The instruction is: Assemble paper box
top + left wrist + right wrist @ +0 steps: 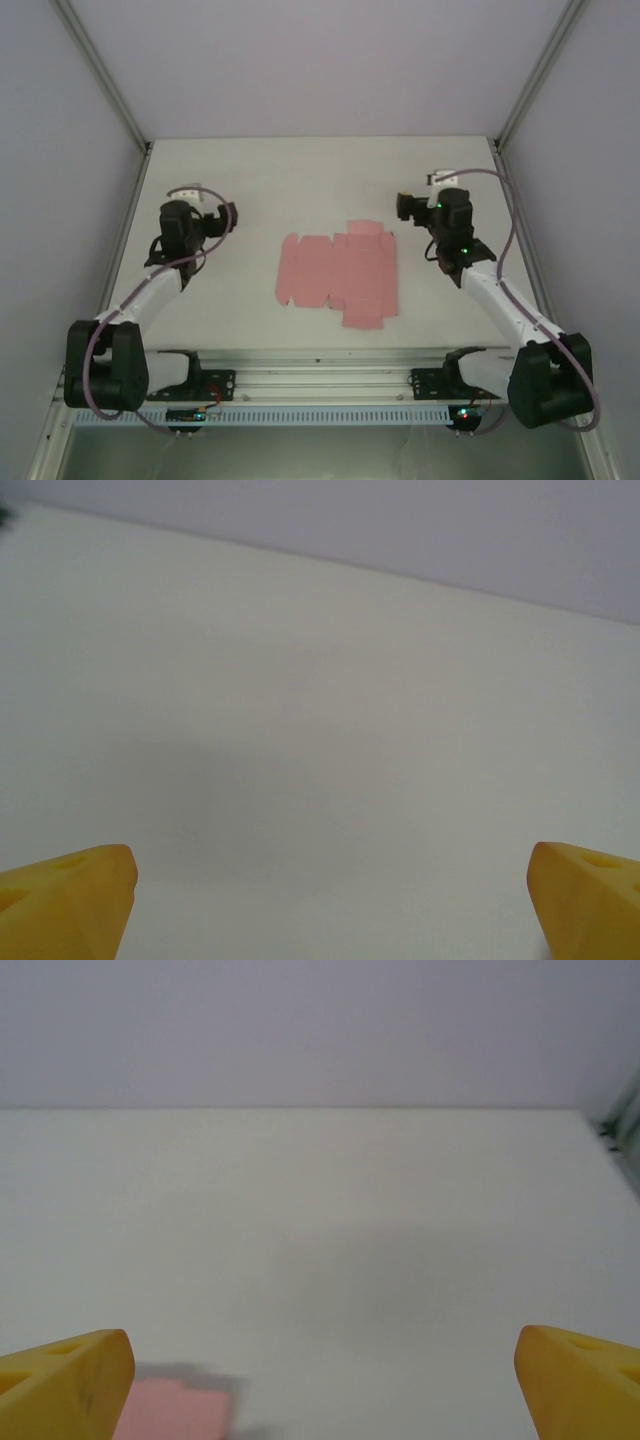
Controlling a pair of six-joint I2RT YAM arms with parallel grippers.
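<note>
Item: box [338, 275], salmon-pink card, still a flat die-cut sheet with creases and tabs. It lies at mid-table [300, 180] between my two arms and touches neither. Left claw [330, 900]: released, with yellow fingers [70, 895] spread wide to the lower corners of its wrist view. Nothing sits between them, and bare white table lies beneath. Right claw [320, 1380]: likewise released, fingers [585, 1380] far apart, grasping nothing. A corner of the box [175, 1410] shows at the bottom edge of that view, just beside the lower-left finger. Left arm [150, 290]: reaches up the table's left side, well apart from the sheet. Right arm [500, 295]: reaches up the right side, its wrist near the sheet's far right corner but apart from it. Surround: pale walls [300, 60] on three sides.
</note>
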